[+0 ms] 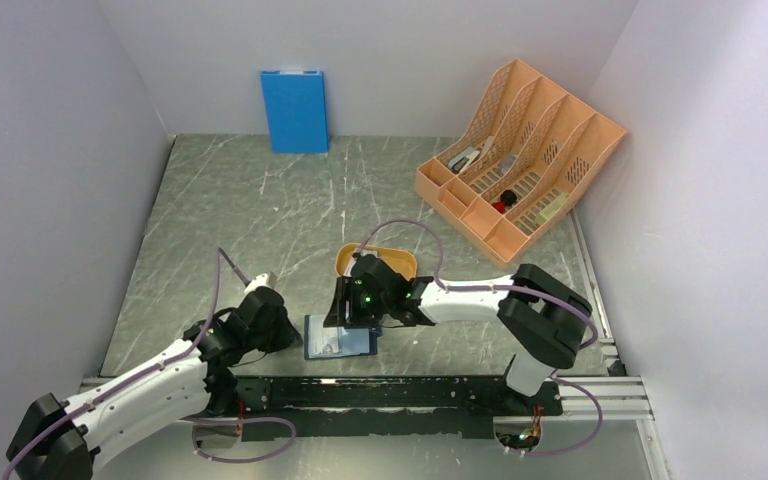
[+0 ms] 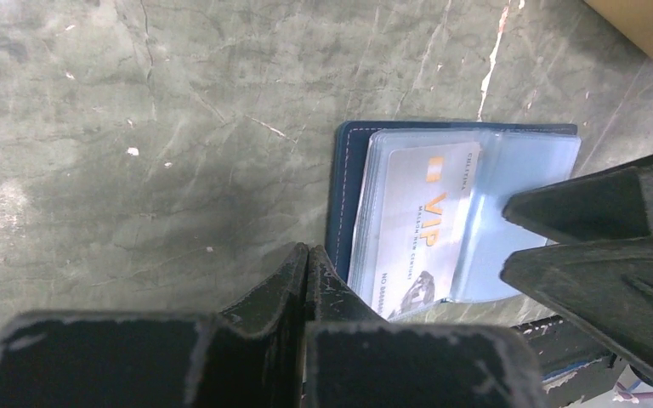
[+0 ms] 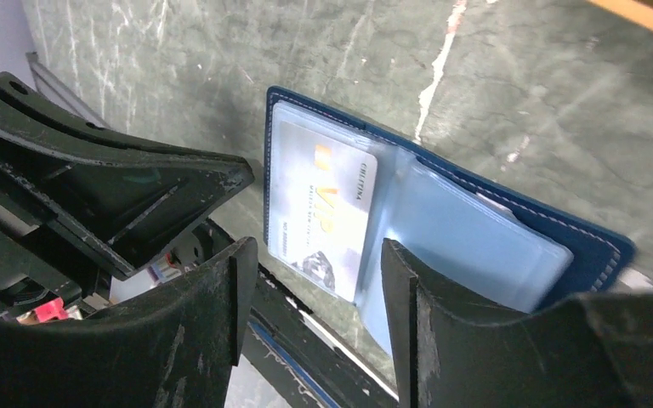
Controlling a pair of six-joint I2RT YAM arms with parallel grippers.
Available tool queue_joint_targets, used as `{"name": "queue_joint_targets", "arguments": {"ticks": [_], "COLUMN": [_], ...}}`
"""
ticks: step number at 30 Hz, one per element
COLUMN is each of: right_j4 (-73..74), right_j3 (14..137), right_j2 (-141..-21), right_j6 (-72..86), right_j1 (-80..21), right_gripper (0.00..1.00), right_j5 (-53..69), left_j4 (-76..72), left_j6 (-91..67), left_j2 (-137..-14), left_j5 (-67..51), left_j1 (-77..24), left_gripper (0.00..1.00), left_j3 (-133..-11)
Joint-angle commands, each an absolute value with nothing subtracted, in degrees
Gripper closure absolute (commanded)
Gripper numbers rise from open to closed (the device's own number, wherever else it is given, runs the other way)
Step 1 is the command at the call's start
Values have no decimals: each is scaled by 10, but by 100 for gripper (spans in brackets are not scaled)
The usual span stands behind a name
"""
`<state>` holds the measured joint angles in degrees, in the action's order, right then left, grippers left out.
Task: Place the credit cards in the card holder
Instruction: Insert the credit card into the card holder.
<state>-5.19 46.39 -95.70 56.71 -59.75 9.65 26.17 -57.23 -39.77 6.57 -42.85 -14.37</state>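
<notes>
The left pincer (image 2: 308, 255) is clenched, fingers tip to tip, with nothing between them. Its tips sit at the near left corner of the card holder (image 2: 346, 187). Contact with the navy edge cannot be confirmed.

The right pincer (image 3: 316, 259) is released: fingers apart, gap empty. It hangs directly over the holder, fingers pointing down at the clear pockets.

The holder lies opened flat on the desk (image 1: 260, 200), close to the near edge, between the two arms. Its long axis runs left to right. One card (image 3: 323, 204), printed "VIP", sits in the left clear pocket. Its long axis runs parallel to the fold, across the holder's length. The right pocket shows no card face.

Key relation: the holder is straight below the right pincer and just right of the left pincer. The right arm is the nearer for work on the pockets.

An orange tray (image 1: 400, 260) lies just beyond the right pincer. A white card shows in its left part, so a further card can be located. Judgement: this card is placed, and the next fetch probably goes far, toward the tray.
</notes>
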Motion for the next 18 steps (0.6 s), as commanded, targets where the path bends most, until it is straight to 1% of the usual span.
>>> {"name": "queue_joint_targets", "arguments": {"ticks": [1,5,9,11,13,14,15,16,18], "right_j4": [27,26,-27,-28,-12,-4,15,27,47], "right_j3": [480,477,472,475,482,485,489,493,499], "right_j2": [-919,-899,-918,-930,-943,-948,-954,-958,-969], "right_j6": [541,531,540,545,545,544,543,539,535], "right_j1": [-600,-599,-608,-615,-620,-621,-622,-622,-622], "right_gripper": [41,43,45,46,52,56,64,68,74], "right_j5": [47,49,104,101,86,76,65,57,44], "left_j4": [277,271,269,271,275,276,277,278,278], "left_j6": [-576,-576,-577,-579,-581,-582,-583,-583,-584], "left_j2": [-391,-395,-401,-397,-390,-387,-384,-382,-381], "left_j5": [78,76,73,75,76,76,76,76,76], "left_j1": [-430,-430,-430,-430,-430,-429,-430,-430,-429], "left_gripper": [95,95,95,95,95,95,95,95,95], "left_j3": [-166,-164,-161,-160,-159,-158,-158,-157,-155]}}
